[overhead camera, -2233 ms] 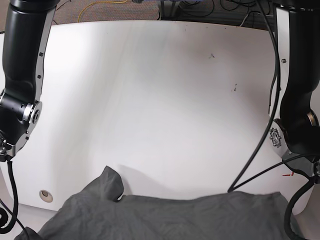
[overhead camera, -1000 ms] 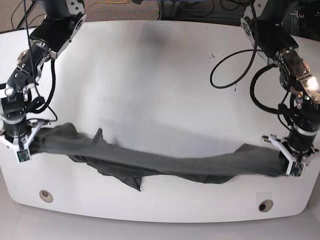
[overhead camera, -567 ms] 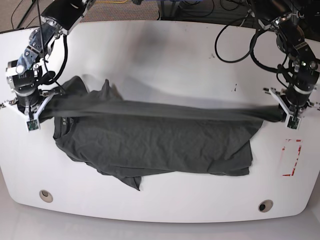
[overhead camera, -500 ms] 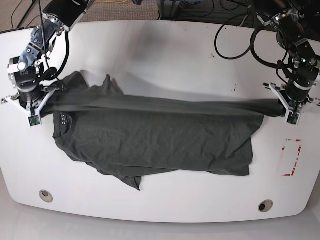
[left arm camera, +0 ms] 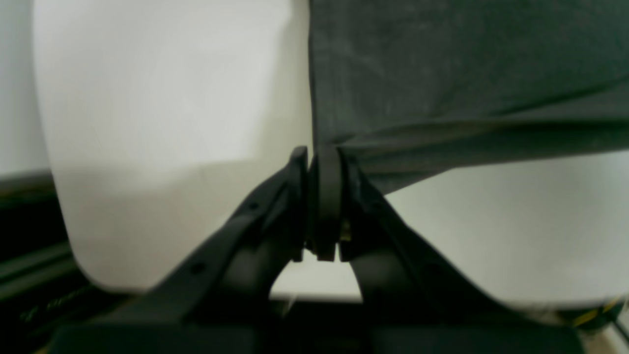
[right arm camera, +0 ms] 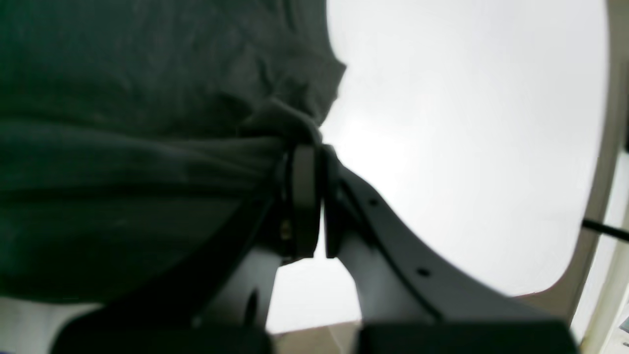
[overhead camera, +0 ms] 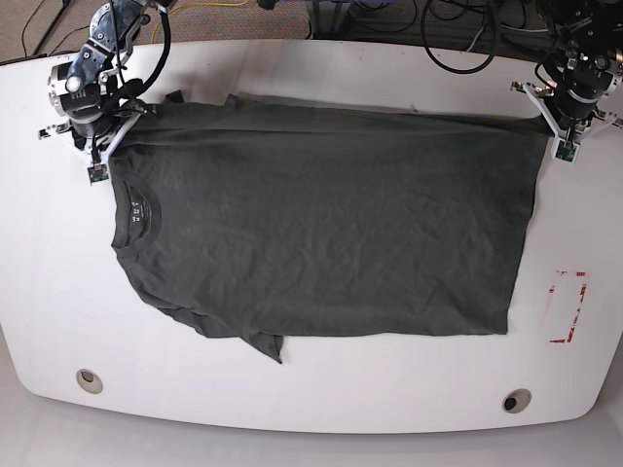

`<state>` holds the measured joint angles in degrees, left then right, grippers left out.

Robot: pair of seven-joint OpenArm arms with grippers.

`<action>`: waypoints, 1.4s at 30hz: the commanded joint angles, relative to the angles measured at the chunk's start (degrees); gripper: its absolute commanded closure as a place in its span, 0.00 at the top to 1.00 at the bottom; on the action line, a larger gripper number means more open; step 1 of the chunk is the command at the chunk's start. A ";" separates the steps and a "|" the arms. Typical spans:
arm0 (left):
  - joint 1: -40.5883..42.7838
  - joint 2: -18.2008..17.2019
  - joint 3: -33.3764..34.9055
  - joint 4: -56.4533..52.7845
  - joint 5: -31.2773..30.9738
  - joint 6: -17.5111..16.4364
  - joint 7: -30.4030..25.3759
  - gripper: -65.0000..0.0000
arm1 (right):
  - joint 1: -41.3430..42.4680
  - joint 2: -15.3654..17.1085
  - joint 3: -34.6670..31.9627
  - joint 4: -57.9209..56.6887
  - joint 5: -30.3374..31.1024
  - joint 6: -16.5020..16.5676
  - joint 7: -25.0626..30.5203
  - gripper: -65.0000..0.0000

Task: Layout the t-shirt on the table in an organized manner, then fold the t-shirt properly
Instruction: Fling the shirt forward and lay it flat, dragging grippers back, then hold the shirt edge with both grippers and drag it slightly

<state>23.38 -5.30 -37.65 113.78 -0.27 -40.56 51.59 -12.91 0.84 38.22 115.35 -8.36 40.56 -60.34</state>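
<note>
The dark grey t-shirt (overhead camera: 321, 224) lies partly on the white table (overhead camera: 292, 389), its far edge held up by both grippers, collar to the left and hem to the right. A bottom sleeve is tucked under near the front. My left gripper (overhead camera: 552, 132) is shut on the shirt's far right corner. In the left wrist view the gripper (left arm camera: 318, 157) pinches the edge of the cloth (left arm camera: 467, 73). My right gripper (overhead camera: 108, 142) is shut on the shirt's far left corner. In the right wrist view the gripper (right arm camera: 307, 155) clamps bunched cloth (right arm camera: 147, 98).
Two grommet holes sit near the front edge, one on the left (overhead camera: 90, 379) and one on the right (overhead camera: 516, 400). A red-and-white marking (overhead camera: 568, 307) lies right of the shirt. Cables (overhead camera: 458, 39) run behind the table's far edge.
Both grippers have moved toward the table's far edge, pulling the shirt's upper edge with them. The shirt has gone from a doubled-over band to a wider spread, its far edge still held up off the table.
</note>
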 commanded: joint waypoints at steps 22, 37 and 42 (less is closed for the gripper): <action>-8.12 -1.34 -0.81 -0.68 2.95 0.56 -0.47 0.00 | -0.76 0.78 0.24 0.83 -0.74 -0.56 0.60 0.00; -18.06 -6.00 6.22 -7.62 6.56 0.56 -0.38 0.00 | 6.44 0.78 -0.02 -2.34 -0.74 -0.56 0.60 0.00; -20.08 -7.05 6.31 -12.72 6.56 0.56 -0.47 0.00 | 8.64 0.78 -0.02 -4.10 -0.65 -0.56 0.60 0.00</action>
<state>5.02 -11.18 -30.96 101.71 5.45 -40.77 51.46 -5.61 0.69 37.93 110.93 -8.16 40.53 -60.25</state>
